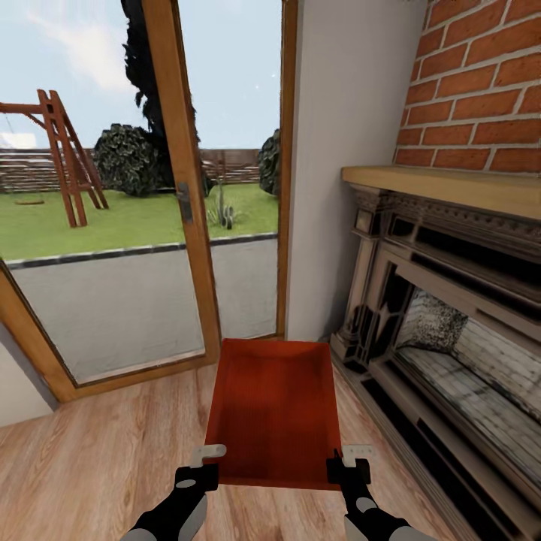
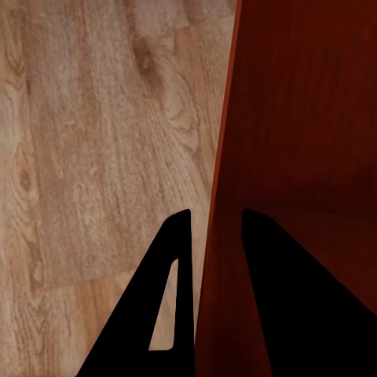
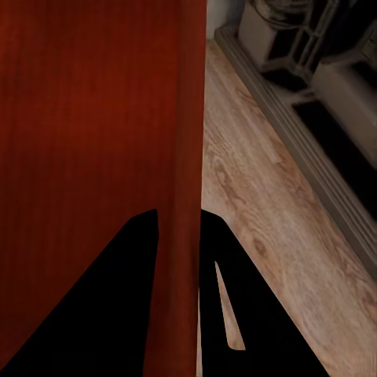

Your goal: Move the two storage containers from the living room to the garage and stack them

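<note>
An orange-red storage container (image 1: 274,409) is held over the light wood-plank floor (image 1: 105,451) of the living room, between the glass door and the brick fireplace. My left gripper (image 1: 204,467) is shut on the container's near left corner. In the left wrist view its dark fingers (image 2: 177,298) straddle the container wall (image 2: 224,236), one inside and one outside. My right gripper (image 1: 350,464) is shut on the near right corner. The right wrist view shows its fingers (image 3: 216,306) pinching the wall (image 3: 188,196) the same way. The bin's inside looks empty.
A wood-framed glass door (image 1: 180,188) stands ahead on the left, with lawn and a swing frame outside. A red brick fireplace (image 1: 451,315) with a wooden mantel (image 1: 443,188) fills the right side. A white wall strip (image 1: 338,150) separates them. Plank floor spreads on the left.
</note>
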Robot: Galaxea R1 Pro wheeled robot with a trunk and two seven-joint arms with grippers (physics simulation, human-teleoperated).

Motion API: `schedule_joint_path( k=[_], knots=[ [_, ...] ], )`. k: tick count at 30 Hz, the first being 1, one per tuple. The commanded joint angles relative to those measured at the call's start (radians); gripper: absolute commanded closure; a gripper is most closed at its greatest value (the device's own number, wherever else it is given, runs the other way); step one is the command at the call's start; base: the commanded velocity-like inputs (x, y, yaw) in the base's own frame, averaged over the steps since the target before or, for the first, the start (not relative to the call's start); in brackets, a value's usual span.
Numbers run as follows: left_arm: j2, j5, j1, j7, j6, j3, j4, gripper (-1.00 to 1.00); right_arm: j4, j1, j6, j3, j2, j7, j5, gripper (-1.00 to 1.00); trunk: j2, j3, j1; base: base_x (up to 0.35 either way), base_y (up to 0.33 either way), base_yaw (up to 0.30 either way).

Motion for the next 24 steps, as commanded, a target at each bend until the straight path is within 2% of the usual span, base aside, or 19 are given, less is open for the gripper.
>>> schedule_joint_path(
  k=[1,24],
  knots=[
    [-0.001,0.024,0.000,0.004,0.003,-0.008,0.003,1.00,-0.043,-0.001,-0.007,-0.001,0.000,-0.005,0.008,1.00,-0.001,0.000,0.000,0.000,0.000,0.000],
    [-0.001,0.024,0.000,0.004,0.003,-0.008,0.003,1.00,-0.043,-0.001,-0.007,-0.001,0.000,-0.005,0.008,1.00,-0.001,0.037,0.000,0.000,0.000,0.000]
  ],
)
